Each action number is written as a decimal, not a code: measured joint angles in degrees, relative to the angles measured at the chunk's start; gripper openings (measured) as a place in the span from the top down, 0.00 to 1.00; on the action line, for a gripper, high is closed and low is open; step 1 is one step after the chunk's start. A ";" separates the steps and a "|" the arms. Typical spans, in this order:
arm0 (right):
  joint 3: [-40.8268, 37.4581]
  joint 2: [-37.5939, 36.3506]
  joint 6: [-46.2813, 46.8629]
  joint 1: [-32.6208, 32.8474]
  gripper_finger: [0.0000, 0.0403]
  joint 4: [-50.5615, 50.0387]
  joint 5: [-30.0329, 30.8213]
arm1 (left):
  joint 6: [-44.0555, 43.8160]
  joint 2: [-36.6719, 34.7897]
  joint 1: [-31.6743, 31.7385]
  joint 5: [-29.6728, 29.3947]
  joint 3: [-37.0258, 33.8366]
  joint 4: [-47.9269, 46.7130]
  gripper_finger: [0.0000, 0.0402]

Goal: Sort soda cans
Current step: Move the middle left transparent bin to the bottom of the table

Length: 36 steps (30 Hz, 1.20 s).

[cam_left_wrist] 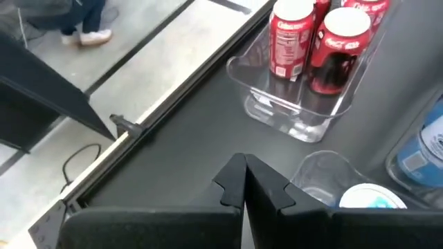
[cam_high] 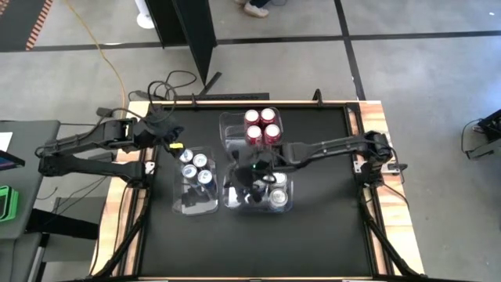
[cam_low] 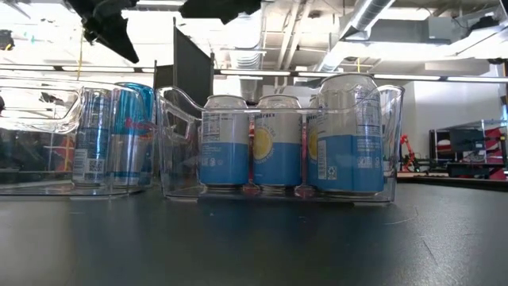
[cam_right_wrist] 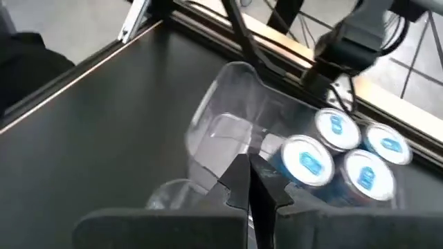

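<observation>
Red soda cans [cam_high: 261, 125] stand upright in a clear bin [cam_left_wrist: 291, 117] at the table's far middle. Dark blue cans [cam_high: 196, 166] stand in a second clear bin [cam_right_wrist: 221, 131] on the left. Light blue cans [cam_low: 278, 147] fill a third bin [cam_low: 389, 143] near the middle. My left gripper [cam_high: 173, 141] hovers shut and holds nothing, above the far edge of the left bin; its fingers [cam_left_wrist: 243, 185] point toward the red cans. My right gripper [cam_high: 244, 172] hangs shut and holds nothing over the middle bin, its fingers [cam_right_wrist: 248, 185] pointing toward the dark blue cans [cam_right_wrist: 339, 152].
A wooden rim [cam_high: 258, 103] frames the black mat. Bare mat [cam_high: 258, 243] stretches along the near side and on the right. Cables [cam_high: 168, 82] lie on the floor past the far left corner, and a person's shoes [cam_left_wrist: 86, 34] show beyond the far edge.
</observation>
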 joint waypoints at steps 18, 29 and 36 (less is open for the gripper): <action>8.00 16.87 6.91 8.75 0.79 15.54 1.39 | -11.69 -0.51 0.08 -2.42 0.00 -14.97 1.00; 19.23 25.84 11.13 10.51 0.51 9.81 11.44 | -11.51 -0.99 0.06 0.42 0.00 -14.93 1.00; 22.87 27.33 13.69 10.29 0.51 3.61 14.17 | -11.48 -0.99 0.06 1.54 0.00 -15.02 1.00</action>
